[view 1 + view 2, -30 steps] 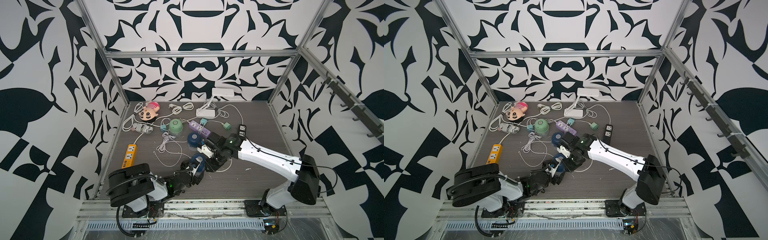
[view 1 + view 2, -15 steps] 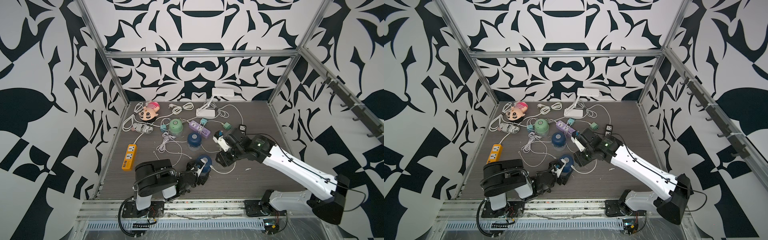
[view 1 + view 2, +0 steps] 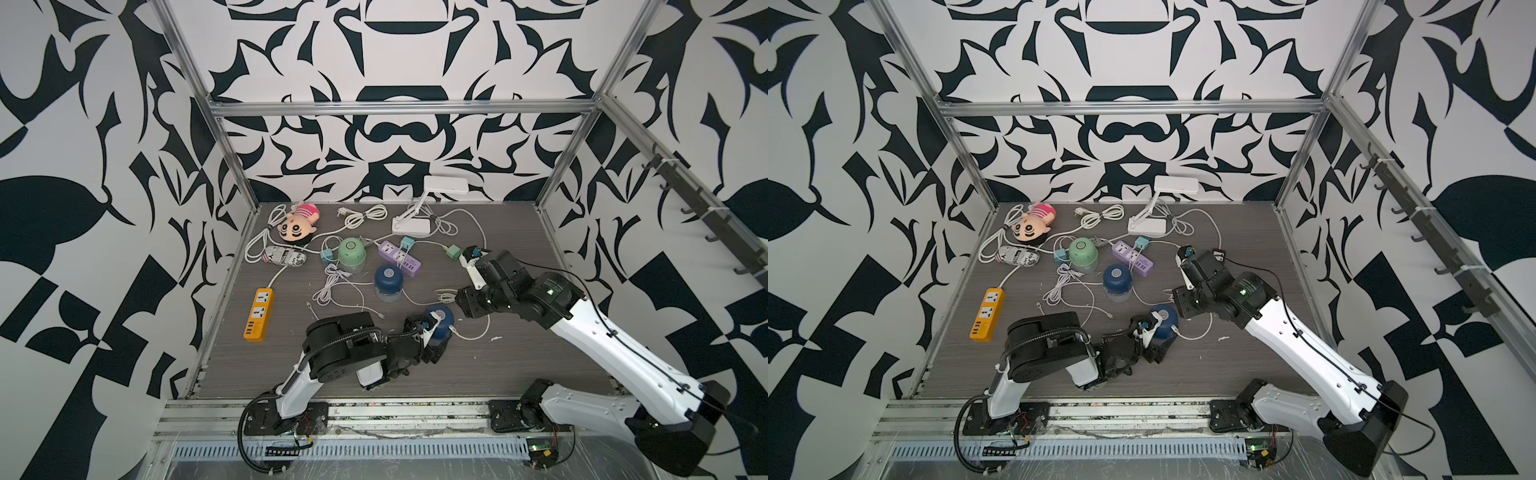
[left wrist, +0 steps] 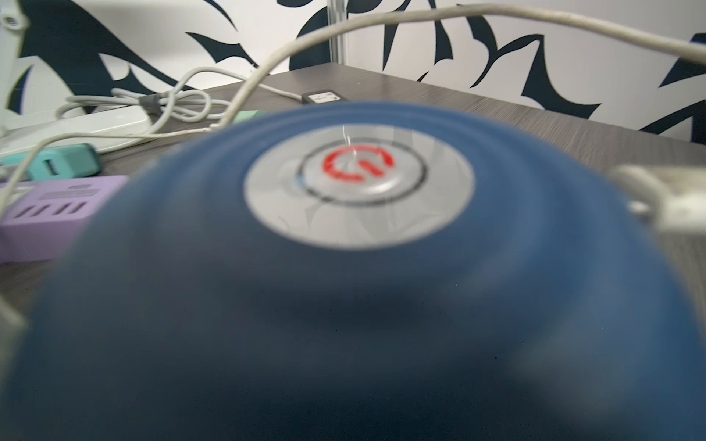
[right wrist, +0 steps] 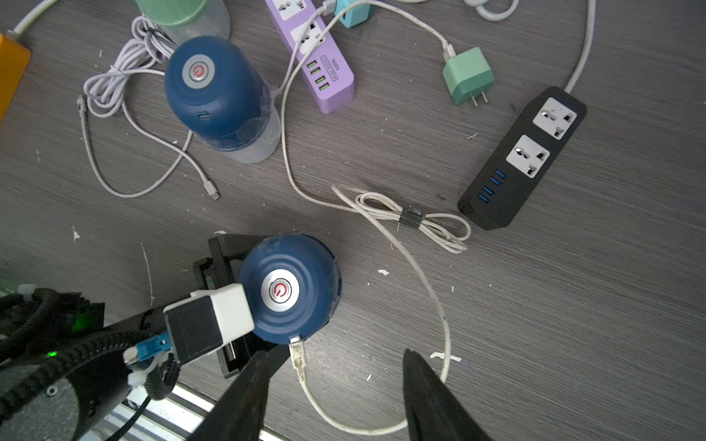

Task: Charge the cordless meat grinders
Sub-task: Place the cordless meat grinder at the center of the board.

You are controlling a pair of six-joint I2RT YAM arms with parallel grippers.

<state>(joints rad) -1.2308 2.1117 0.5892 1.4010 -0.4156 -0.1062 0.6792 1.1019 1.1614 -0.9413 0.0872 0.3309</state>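
Three cordless meat grinders stand on the table. The mint green one (image 3: 351, 252) is at the back, one navy one (image 3: 388, 279) is mid-table, and the nearest navy one (image 3: 441, 319) is at the front. My left gripper (image 3: 430, 338) is open, its black fingers (image 5: 225, 246) on either side of that nearest grinder (image 5: 290, 286). The grinder's dome (image 4: 344, 286) fills the left wrist view and hides the jaws. A white cable plug (image 5: 296, 351) sits in the grinder's side. My right gripper (image 5: 336, 353) hovers open over the plug, holding nothing.
A purple power strip (image 3: 400, 258) with a teal adapter (image 3: 407, 242) lies behind the grinders. A black strip (image 5: 523, 156) and a loose green adapter (image 5: 468, 76) lie to the right, an orange strip (image 3: 258, 314) to the left. White cables, a lamp (image 3: 411, 224) and a doll (image 3: 297, 222) crowd the back.
My right gripper has opened and drawn back to the right, away from the nearest navy grinder, leaving the cable plug in it. The left arm moved to the right with that grinder.
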